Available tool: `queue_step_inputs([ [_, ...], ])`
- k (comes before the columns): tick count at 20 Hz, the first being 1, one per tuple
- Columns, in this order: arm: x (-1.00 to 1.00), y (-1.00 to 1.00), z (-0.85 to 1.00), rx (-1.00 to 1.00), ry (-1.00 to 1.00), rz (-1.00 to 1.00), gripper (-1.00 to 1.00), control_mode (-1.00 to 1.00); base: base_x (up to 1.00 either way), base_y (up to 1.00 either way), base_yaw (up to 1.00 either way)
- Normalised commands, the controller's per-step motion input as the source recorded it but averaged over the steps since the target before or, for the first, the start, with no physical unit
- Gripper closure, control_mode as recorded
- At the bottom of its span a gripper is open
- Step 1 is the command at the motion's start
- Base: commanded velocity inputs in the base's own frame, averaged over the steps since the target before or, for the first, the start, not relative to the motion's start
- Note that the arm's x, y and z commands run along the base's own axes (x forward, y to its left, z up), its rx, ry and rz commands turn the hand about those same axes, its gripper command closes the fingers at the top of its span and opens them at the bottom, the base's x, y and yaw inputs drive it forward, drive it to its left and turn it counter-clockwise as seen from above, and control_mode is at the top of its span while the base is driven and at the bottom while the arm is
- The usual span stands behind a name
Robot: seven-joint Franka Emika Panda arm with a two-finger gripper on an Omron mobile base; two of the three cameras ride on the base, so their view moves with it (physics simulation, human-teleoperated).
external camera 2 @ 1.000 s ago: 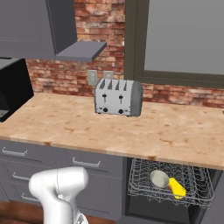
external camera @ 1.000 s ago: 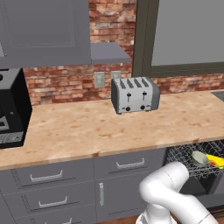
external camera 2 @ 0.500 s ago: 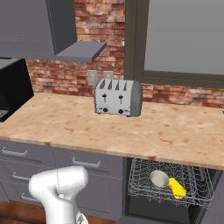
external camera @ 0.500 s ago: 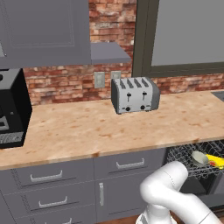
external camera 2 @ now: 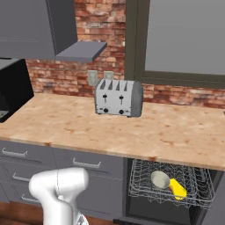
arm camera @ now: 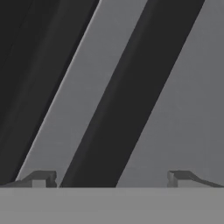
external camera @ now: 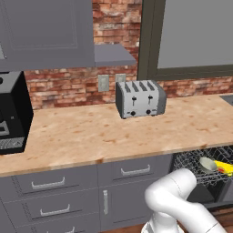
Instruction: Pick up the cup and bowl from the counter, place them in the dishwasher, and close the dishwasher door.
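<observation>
Now the wide-open gripper (arm camera: 109,179) sits by the dishwasher door (arm camera: 175,87) handle (arm camera: 131,87) and could slip off it.

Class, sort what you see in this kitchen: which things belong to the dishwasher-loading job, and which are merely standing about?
Part of the job:
counter
dishwasher, open with its rack pulled out
pale round dish and yellow item in the rack
gripper, jaws apart, close to a grey panel with a dark bar

Just standing about:
toaster
black appliance
grey drawers

Tan speckled counter (external camera: 91,136); silver toaster (external camera: 140,98); red brick wall (external camera: 68,86) (pale mortar); yellow cup (external camera 2: 177,188)
</observation>
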Motion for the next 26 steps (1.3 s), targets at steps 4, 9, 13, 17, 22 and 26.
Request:
queue_step_inputs([
  [4,0.81,-0.04,-0.14,0.02,-0.22,-0.04,-1.0,-1.0,0.0,0.0,0.0],
  [9,0.81,-0.12,-0.23,0.03,-0.19,-0.04,-1.0,-1.0,0.0,0.0,0.0],
  [13,0.83,-0.08,-0.23,0.03,-0.19,-0.03,-1.0,-1.0,0.0,0.0,0.0],
  [17,0.75,-0.08,-0.23,0.02,-0.19,-0.03,-1.0,-1.0,0.0,0.0,0.0],
  [22,0.65,-0.14,-0.3,0.04,-0.19,-0.02,-1.0,-1.0,0.0,0.0,0.0],
  [26,0.62,-0.18,-0.29,0.04,-0.19,-0.01,-1.0,-1.0,0.0,0.0,0.0],
])
